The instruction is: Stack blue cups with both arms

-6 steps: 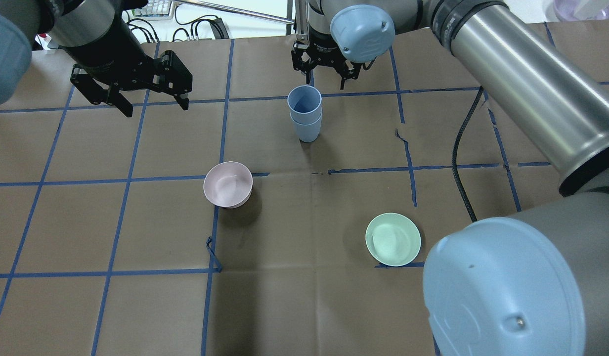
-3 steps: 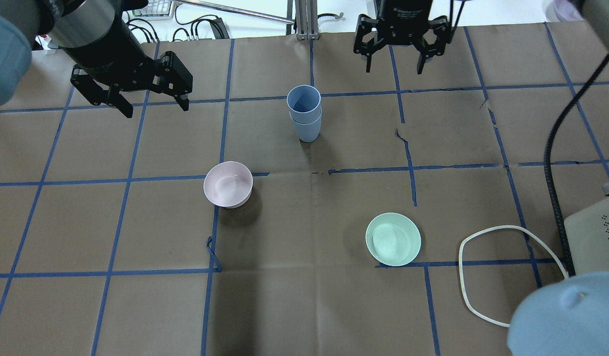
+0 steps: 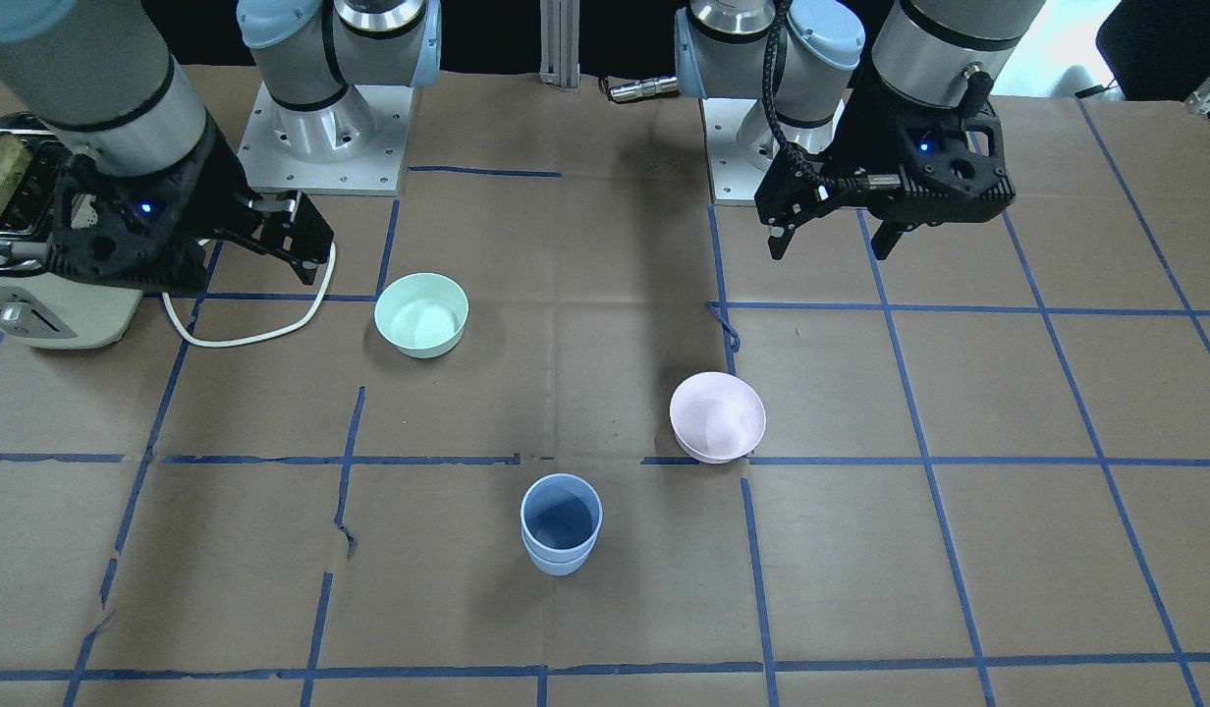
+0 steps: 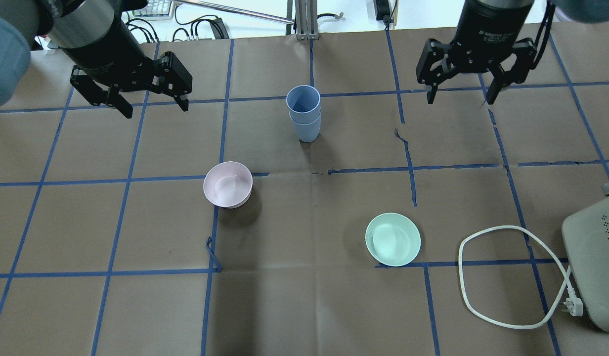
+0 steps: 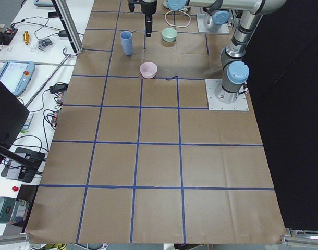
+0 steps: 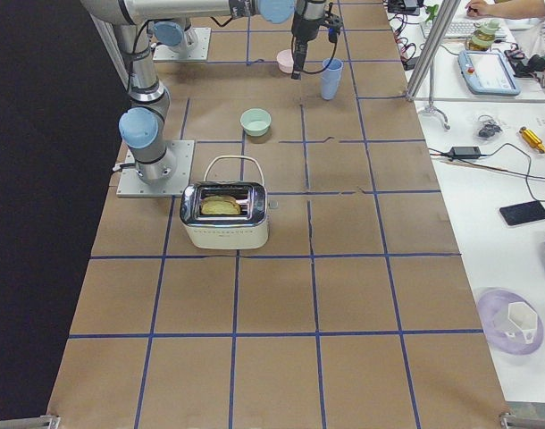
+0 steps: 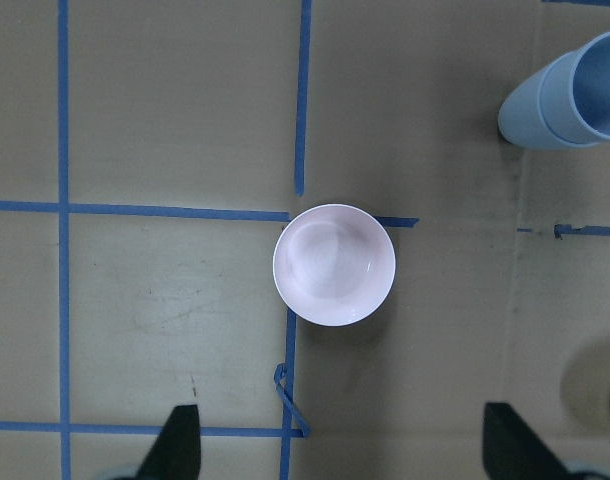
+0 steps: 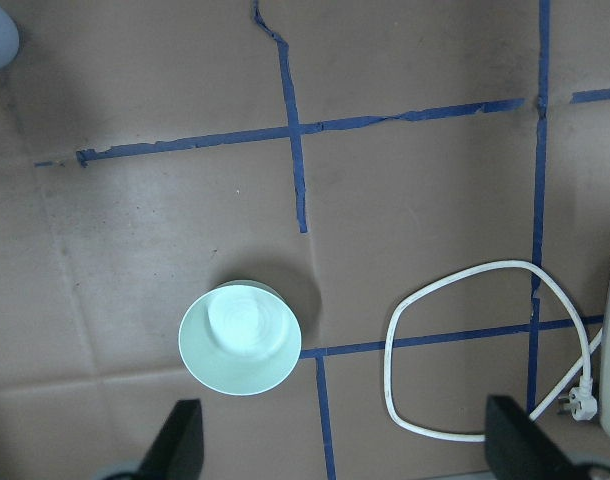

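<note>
Blue cups (image 4: 304,112) stand nested and upright on the counter (image 4: 334,306), below and between the two: left end effector (image 4: 156,109) spread wide and empty, right end effector (image 4: 459,99) likewise (neither clearly nearer). Stack looks done.

Robotics laboratory: paper-covered desk (image 4: 284,306) gridded with blue tape (image 4: 129,180), arm base (image 5: 227,102) bolted down, teach pendant (image 5: 14,76) and cables (image 4: 186,29) alongside.

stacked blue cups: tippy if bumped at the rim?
Probably: the stacked blue cups stand tall on a narrow tapered base. They look like thin plastic, so likely light and easily shoved. Gripping the upper cup alone may lift just it.
</note>
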Tool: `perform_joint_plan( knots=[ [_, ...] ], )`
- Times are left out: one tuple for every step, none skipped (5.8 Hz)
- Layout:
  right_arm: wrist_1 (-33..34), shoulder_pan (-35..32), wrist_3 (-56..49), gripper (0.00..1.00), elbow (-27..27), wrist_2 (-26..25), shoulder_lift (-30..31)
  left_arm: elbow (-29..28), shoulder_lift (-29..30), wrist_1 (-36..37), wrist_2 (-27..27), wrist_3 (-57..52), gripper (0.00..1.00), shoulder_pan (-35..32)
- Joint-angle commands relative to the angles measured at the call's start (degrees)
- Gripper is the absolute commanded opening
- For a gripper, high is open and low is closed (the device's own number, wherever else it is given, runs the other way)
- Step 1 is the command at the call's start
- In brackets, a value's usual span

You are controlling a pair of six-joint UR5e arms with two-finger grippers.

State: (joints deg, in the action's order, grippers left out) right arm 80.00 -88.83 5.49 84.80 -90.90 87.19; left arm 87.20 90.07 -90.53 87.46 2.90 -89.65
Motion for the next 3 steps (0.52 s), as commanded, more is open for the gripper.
perform_joint_plan(
  knots=[
    [2.7, -0.2, 3.28, 1.0, 3.17, 0.28, 1.58, -0.02, -0.07, 0.0, 0.0, 0.0, 0.99, 0.0],
    [3.49, -1.42, 4.08, 1.0, 3.18, 0.28, 1.23, 0.07, -0.07, 0.09, -0.09, 0.0, 0.99, 0.0],
    [4.81, -1.52, 4.01, 1.0, 3.18, 0.11, 0.97, 0.07, -0.07, 0.0, -0.09, 0.0, 0.99, 0.0]
  ],
)
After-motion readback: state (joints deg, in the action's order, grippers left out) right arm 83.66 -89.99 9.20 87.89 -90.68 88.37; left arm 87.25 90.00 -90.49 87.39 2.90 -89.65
